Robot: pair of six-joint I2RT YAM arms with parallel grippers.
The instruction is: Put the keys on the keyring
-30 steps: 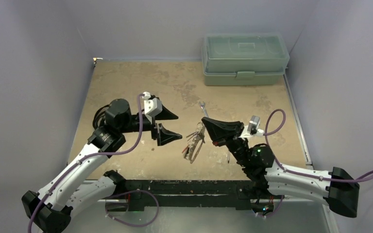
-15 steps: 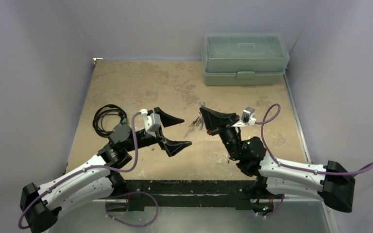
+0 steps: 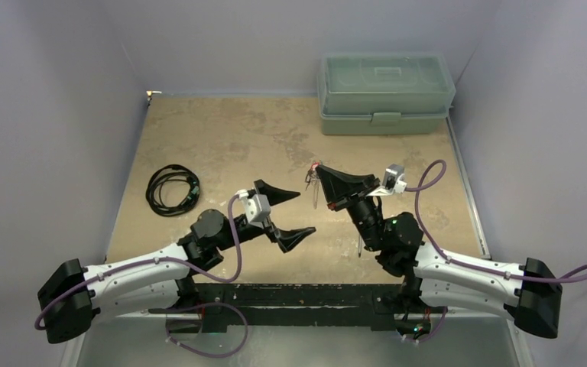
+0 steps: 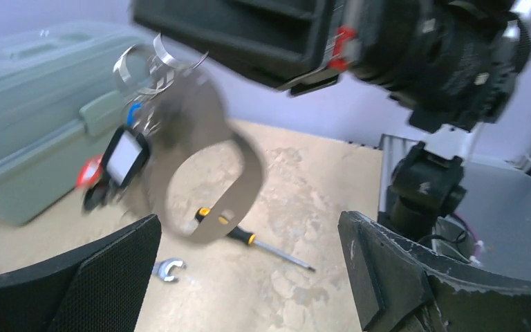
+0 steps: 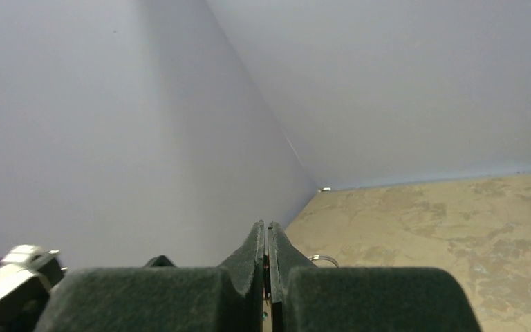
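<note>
Currently the right gripper (image 3: 319,174) is raised over the middle of the table (image 3: 222,138), its two fingers pressed tight together. In the right wrist view a thin metal edge is pinched between them. That metal is the keyring (image 4: 197,111), a flat grey D-shaped plate with a large slot. It hangs tilted from the fingertips, clear of the tabletop. A small bunch of keys (image 4: 121,160) dangles from its left side in the left wrist view: one with a white and black head, one red and one blue. They are blurred, so how each is attached cannot be told.

The left gripper (image 3: 306,212) sits just to the left of the right one and a little nearer. Its fingers are spread wide apart and hold nothing. It points toward the keyring without touching it, and the keyring lies beyond the gap between its fingers.

On the table below the keyring lie a screwdriver (image 4: 242,236) with a black and yellow handle and, just left of it and farther back, a small silver open-end wrench (image 4: 168,270). A coiled black cable (image 3: 172,189) rests at the left side of the table, well apart from both arms. A pale green toolbox (image 3: 386,93) with its lid down stands at the far right corner.
</note>
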